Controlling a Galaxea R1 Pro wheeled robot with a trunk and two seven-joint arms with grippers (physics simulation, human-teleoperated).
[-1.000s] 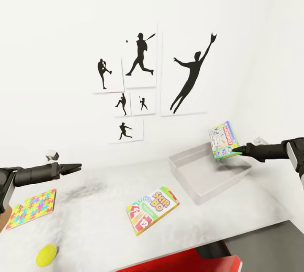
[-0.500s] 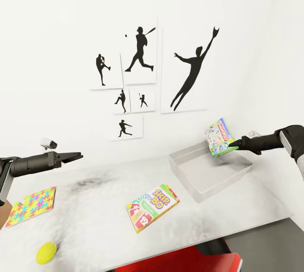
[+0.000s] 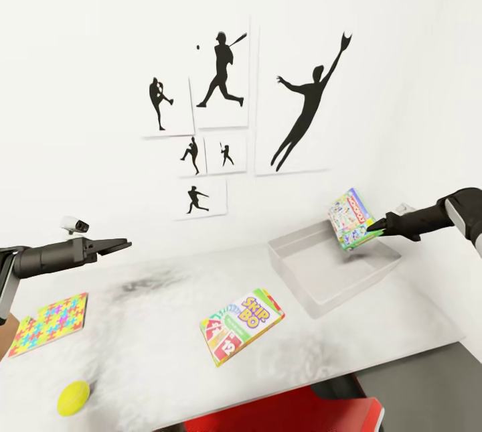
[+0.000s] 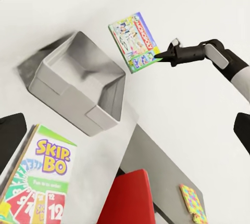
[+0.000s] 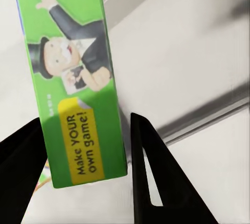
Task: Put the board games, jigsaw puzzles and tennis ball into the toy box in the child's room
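Head view: the right gripper (image 3: 376, 224) is closed on a corner of the Monopoly box (image 3: 352, 218), which hangs tilted in the air above the far right part of the toy box (image 3: 302, 283). The toy box stands on the table (image 3: 154, 338) at the right. The Skip-Bo box (image 3: 242, 325) lies flat on the table left of the toy box, apart from it. A puzzle (image 3: 49, 323) lies near the table's left edge, with the ball (image 3: 73, 397) in front of it. The left gripper (image 3: 121, 244) hovers above the table's left part, jaws wide open with nothing between them. Silhouette pictures (image 3: 227, 110) hang on the white wall.

Left wrist view: the right gripper (image 4: 158, 54) pinches the Monopoly box (image 4: 134, 41) above the toy box (image 4: 61, 95); the Skip-Bo box (image 4: 38, 185) lies near the toy box. A second patterned puzzle (image 4: 192, 202) lies on a lower grey surface.

Right wrist view: the jaws sit on either side of the green edge of the Monopoly box (image 5: 73, 73), with the toy box wall (image 5: 208, 120) below.
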